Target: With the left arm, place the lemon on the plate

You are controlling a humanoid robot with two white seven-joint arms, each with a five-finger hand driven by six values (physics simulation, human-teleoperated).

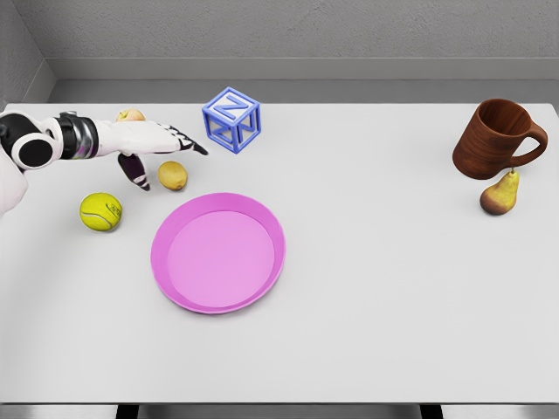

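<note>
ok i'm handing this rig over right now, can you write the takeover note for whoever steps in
Left robot hand: open, fingers spread, holding nothing, hovering at the far left of the table just above and left of the lemon.
Right arm: not in view.
Lemon: on the table, beyond the pink plate near its upper left rim, not gripped.
Plate: nothing on it, left of table centre.
Nearby: tennis ball to the lemon's left, blue letter cube behind it, and a small pale fruit partly hidden by the hand.
Done: approach only.
Left: grasp the lemon, lift it, set it on the plate.
</note>
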